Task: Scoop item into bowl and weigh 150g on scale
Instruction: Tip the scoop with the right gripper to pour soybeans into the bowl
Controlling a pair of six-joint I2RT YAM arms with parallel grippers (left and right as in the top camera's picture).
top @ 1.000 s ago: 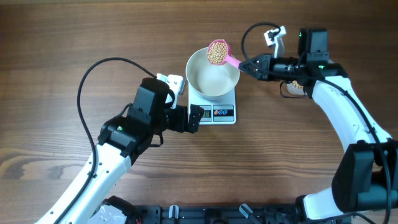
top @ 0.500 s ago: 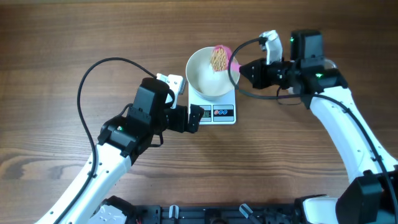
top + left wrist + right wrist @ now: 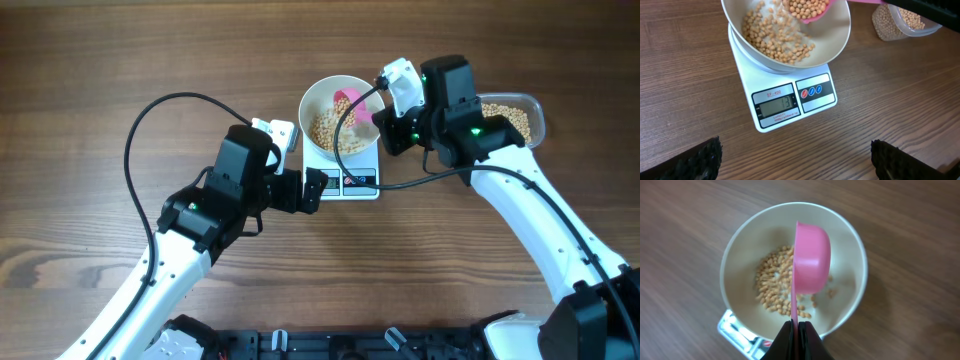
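Holding: right claw (image 3: 795,330) pinches pink scoop (image 3: 811,260), tipped over bowl (image 3: 322,92)
Beans (image 3: 777,40): in bowl, top middle
Left claw (image 3: 795,155): wide apart

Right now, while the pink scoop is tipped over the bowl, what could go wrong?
1. The pink scoop is turned on its side above the bowl; beans still falling may bounce over the rim onto the table.
2. If the right gripper lowers, the scoop could press the bowl and disturb the scale reading.
3. The display is hard to read here, so overshooting the target is possible.
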